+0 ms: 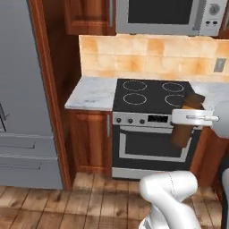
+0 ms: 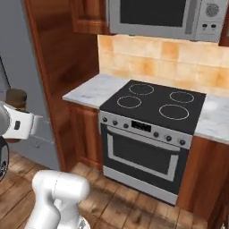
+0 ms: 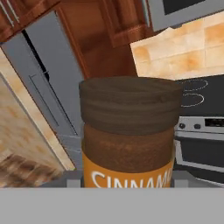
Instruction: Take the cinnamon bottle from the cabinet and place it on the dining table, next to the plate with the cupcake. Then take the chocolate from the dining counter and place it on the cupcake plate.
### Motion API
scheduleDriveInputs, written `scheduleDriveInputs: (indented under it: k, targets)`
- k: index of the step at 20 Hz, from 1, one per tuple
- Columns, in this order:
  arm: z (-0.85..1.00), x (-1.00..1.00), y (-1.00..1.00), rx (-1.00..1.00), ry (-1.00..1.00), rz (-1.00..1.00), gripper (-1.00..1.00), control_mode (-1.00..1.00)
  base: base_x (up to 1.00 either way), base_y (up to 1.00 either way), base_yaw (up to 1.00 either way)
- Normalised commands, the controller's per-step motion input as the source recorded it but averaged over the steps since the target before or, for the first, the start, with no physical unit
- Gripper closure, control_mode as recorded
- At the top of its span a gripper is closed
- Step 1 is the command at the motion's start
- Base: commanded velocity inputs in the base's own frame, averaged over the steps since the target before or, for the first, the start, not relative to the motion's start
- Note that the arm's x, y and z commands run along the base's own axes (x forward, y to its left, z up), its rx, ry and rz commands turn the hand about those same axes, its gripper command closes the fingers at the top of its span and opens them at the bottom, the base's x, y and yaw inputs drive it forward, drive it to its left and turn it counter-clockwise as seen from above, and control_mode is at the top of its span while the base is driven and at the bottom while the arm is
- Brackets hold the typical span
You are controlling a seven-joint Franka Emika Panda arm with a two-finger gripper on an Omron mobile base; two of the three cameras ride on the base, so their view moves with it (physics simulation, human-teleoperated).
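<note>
1. The gripper (image 1: 191, 118) is clenched on the cinnamon bottle (image 1: 185, 120), held in the air and tilted, cap toward 1 o'clock.
2. In the hand view the bottle's dark cap (image 3: 130, 105) stands above an orange label (image 3: 127, 177).
3. Behind it sits the stove (image 1: 152, 129), with a microwave (image 1: 165, 15) at 12 o'clock.
4. A grey refrigerator (image 1: 22, 94) stands at 9 o'clock.

Even, flat rendered light throughout, bright with no glare; shadows are soft and faint, edges slightly pixelated, nothing blurred or distorted.

Glossy white rounded arm (image 1: 169, 190) with dark joints.
</note>
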Motion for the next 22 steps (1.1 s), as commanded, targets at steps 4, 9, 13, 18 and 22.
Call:
scheduleDriveInputs:
  k: [4,9,13,18,22]
  targets:
    - [0.00,0.00,0.00,0.00,0.00,0.00,1.00,1.00,-0.02,0.00,0.73]
    - [0.00,0.00,0.00,0.00,0.00,0.00,1.00,1.00,0.00,0.01,0.73]
    - [0.00,0.00,0.00,0.00,0.00,0.00,1.00,1.00,0.00,0.11,0.72]
    - [0.00,0.00,0.00,0.00,0.00,0.00,1.00,1.00,0.15,0.13,0.66]
    - [0.00,0.00,0.00,0.00,0.00,0.00,1.00,1.00,0.40,0.11,0.57]
